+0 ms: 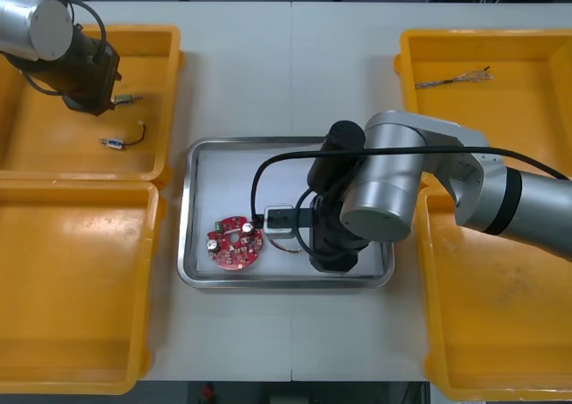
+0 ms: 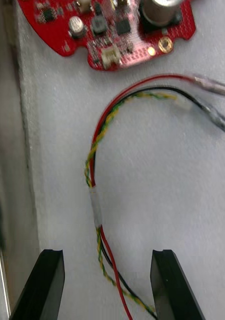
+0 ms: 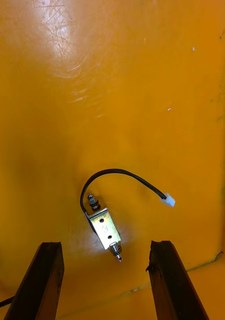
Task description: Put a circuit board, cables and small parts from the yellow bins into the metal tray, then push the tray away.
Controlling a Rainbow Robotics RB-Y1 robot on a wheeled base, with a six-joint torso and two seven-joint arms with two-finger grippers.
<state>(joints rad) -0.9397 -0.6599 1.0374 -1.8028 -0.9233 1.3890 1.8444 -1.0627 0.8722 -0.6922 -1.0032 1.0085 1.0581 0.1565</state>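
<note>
Right tool (image 2: 107, 252), apart, straddles cable (image 2: 95, 200) in tray (image 1: 192, 243); left tool (image 3: 106, 245), apart, over binned small metal part (image 3: 105, 230).

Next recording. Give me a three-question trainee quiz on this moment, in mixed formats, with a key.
1. True or false: the round red circuit board lies inside the white-lined metal tray.
2. What runs between the open fingers of the right gripper?
A) a red and yellow twisted cable
B) a blue and white cable
C) a second circuit board
3. Fill in: the open left gripper hovers over a small metal part in the far-left yellow bin; the part trails a thin ____ cable.

Key: 1 true; 2 A; 3 black.
</note>
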